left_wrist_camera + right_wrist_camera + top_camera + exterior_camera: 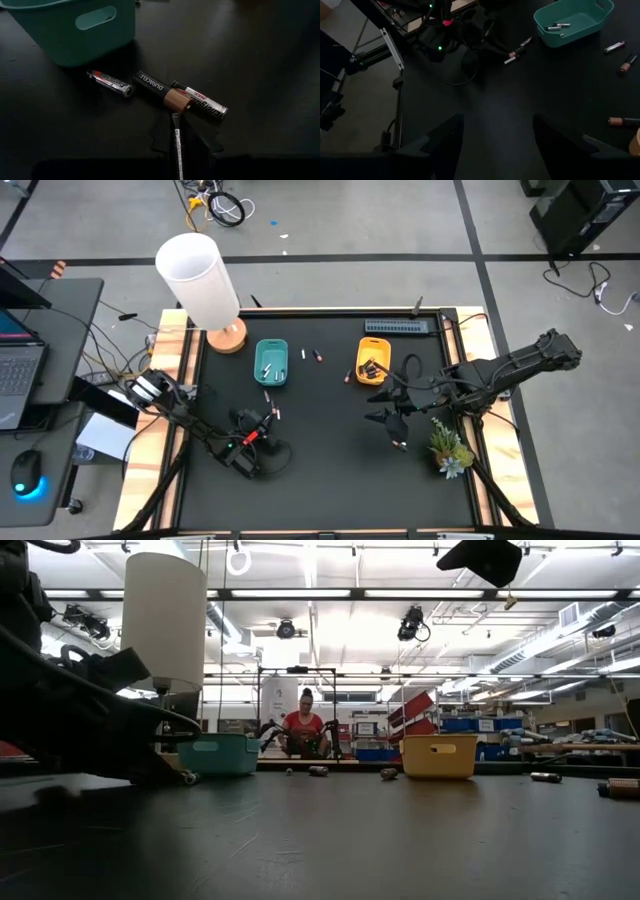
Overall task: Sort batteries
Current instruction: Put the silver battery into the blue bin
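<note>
Left claw point(262, 432) nearly clenched at the copper-ended battery point(162, 92), grasp unconfirmed; lift slowly, clear of neighbouring batteries; right claw point(495, 145) released, hovering mid-table point(330, 480).

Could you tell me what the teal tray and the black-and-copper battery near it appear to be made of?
Teal tray: likely moulded plastic, matte and evenly coloured, with a cut-out handle slot. Black-and-copper battery: probably a metal cell in a printed wrap, going by its lettering and faint sheen on the copper end.

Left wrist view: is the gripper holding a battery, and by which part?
It cannot be told. The left gripper sits at the Duracell battery's copper end, but no grip shows.
</note>
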`<state>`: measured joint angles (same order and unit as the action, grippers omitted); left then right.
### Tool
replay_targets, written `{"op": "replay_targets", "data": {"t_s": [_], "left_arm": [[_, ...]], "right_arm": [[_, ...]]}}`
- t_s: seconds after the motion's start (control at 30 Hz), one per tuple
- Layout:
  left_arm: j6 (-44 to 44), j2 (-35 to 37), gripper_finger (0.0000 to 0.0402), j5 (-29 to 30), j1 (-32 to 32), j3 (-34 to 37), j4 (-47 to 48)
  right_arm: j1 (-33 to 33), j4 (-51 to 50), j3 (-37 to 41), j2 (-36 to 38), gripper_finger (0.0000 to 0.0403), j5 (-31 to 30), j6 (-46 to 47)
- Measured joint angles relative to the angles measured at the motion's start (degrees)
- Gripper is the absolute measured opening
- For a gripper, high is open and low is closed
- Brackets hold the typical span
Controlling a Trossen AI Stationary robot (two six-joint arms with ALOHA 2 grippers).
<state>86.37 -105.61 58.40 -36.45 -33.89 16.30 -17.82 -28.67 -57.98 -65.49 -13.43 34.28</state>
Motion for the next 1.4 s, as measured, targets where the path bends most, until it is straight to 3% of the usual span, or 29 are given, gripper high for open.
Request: {"op": "replay_targets", "data": {"t_s": [0.5,0.8,1.0,1.2,1.4], "left_arm": [[-2.40,12.18,0.0043,-8.02,0.22,-0.27,15.52],[-2.27,22.79,0.0043,-5.39,2.18,-2.54,26.12],[-2.65,29.64,0.0043,0.05,6.62,-2.71,27.04],[-11.55,33.36,0.0043,0.45,15.08,-2.74,25.49],[-31.20,35.09,0.0043,-3.81,23.42,-2.76,15.97]], "right_arm": [[0.00,-0.63,-0.02,0.00,0.0247,-0.42,-0.95],[0.00,0.42,-0.02,0.00,0.0247,-3.27,-1.52],[0.00,1.80,-0.02,-0.02,0.0247,-3.48,-1.51],[0.00,2.11,-0.02,-0.02,0.0247,-5.03,-1.00],[0.00,4.02,-0.02,-0.02,0.0247,-5.14,-0.85]]}}
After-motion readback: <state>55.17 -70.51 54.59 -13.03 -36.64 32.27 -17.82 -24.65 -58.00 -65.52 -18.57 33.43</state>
